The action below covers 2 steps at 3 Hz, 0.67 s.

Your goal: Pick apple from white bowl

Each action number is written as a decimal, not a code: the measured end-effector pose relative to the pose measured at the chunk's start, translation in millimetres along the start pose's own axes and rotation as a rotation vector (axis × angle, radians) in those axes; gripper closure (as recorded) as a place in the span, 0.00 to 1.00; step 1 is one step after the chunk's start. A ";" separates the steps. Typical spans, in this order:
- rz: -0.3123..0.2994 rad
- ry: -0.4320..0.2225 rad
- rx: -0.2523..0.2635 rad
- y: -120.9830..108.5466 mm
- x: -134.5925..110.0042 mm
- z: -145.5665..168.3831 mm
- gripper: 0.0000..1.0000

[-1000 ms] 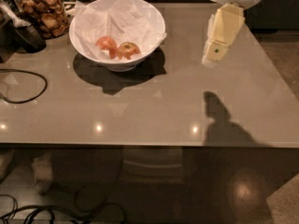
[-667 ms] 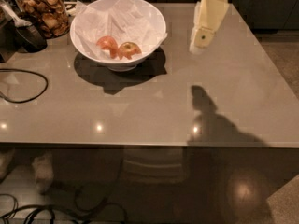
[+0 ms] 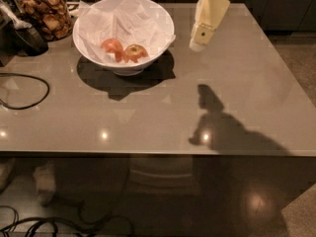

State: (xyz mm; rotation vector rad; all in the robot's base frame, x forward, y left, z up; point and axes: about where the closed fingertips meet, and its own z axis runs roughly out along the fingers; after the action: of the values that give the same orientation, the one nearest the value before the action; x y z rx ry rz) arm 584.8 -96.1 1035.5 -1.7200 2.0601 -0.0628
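Note:
The white bowl (image 3: 160, 21) stands at the back left of the grey table (image 3: 163, 112), lined with crumpled white paper. Two apples lie in it side by side: the yellowish-orange apple (image 3: 136, 52) with a red blush on the right, and a redder, pinker apple (image 3: 112, 47) on the left. My gripper (image 3: 197, 44) hangs above the table just right of the bowl, cream-coloured, pointing down and to the left, clear of the bowl's rim. It holds nothing that I can see.
A glass jar of brown snacks (image 3: 45, 11) and a dark object (image 3: 27, 36) stand at the back left. A black cable (image 3: 29, 100) loops on the table's left side. The gripper's shadow (image 3: 217, 122) falls near the front right edge.
The gripper has moved left across the table, from the right side toward the bowl, and its shadow moved left with it. The bowl and apples have not moved.

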 end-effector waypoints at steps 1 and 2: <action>-0.003 -0.017 -0.011 -19.4 -15.7 15.1 0.00; -0.006 -0.038 -0.035 -36.4 -31.0 31.3 0.00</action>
State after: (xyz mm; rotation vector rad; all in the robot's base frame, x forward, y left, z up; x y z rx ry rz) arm 633.6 -67.0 1028.5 -1.7351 2.0394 0.0038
